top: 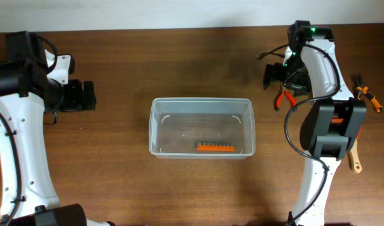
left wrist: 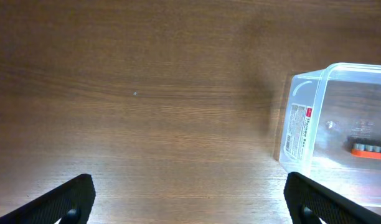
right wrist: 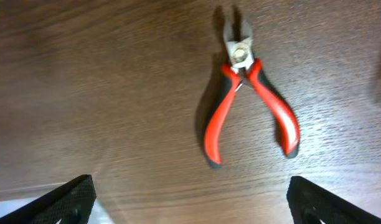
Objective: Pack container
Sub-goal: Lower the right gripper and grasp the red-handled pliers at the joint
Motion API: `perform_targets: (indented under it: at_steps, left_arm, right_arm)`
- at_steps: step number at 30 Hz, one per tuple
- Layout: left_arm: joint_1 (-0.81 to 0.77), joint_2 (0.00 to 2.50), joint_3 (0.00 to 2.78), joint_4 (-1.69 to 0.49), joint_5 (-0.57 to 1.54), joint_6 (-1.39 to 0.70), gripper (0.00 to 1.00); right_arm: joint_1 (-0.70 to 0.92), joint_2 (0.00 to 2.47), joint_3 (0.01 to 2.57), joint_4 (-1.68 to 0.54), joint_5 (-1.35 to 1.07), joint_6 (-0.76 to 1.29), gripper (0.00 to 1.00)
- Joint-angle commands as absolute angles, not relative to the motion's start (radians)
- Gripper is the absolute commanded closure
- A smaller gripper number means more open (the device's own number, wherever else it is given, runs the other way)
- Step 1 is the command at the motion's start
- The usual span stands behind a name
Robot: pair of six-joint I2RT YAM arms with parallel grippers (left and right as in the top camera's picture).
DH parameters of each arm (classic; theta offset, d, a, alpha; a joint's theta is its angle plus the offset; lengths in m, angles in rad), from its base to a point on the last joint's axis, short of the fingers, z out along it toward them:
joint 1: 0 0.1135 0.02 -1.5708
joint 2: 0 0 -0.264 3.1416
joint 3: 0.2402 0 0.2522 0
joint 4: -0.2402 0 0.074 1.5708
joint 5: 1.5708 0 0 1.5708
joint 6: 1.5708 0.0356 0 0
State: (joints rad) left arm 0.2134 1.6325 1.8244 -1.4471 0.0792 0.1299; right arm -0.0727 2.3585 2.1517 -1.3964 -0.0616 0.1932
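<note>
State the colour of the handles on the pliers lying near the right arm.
Red with black trim on the pliers; this shows best in the right wrist view.

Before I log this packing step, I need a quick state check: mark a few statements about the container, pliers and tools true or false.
The container holds an orange bit strip. True.
The red-handled pliers lie inside the container. False: they lie on the table, outside it.
The right tool is open and empty. True.
The left tool grips the container. False: it is open, apart from it.
</note>
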Motion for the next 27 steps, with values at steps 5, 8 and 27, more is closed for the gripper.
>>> perform_targets:
  at_steps: [5, 8, 27]
  left_arm:
    - [0.210, 1.637, 1.835, -1.444, 0.090, 0.117, 0.01]
    - [0.210, 1.637, 1.835, -1.444, 0.090, 0.117, 0.01]
    - [0.210, 1.637, 1.835, -1.444, 0.090, 0.117, 0.01]
  right_arm:
    - [-0.072, 2.429, 2.141, -1.391, -0.019, 0.173, 0.01]
    - [-0.073, 2.447, 2.141, -1.392, -0.001, 0.173, 0.01]
    - [-0.038, 2.463, 2.141, -1.333, 0.013, 0.172, 0.01]
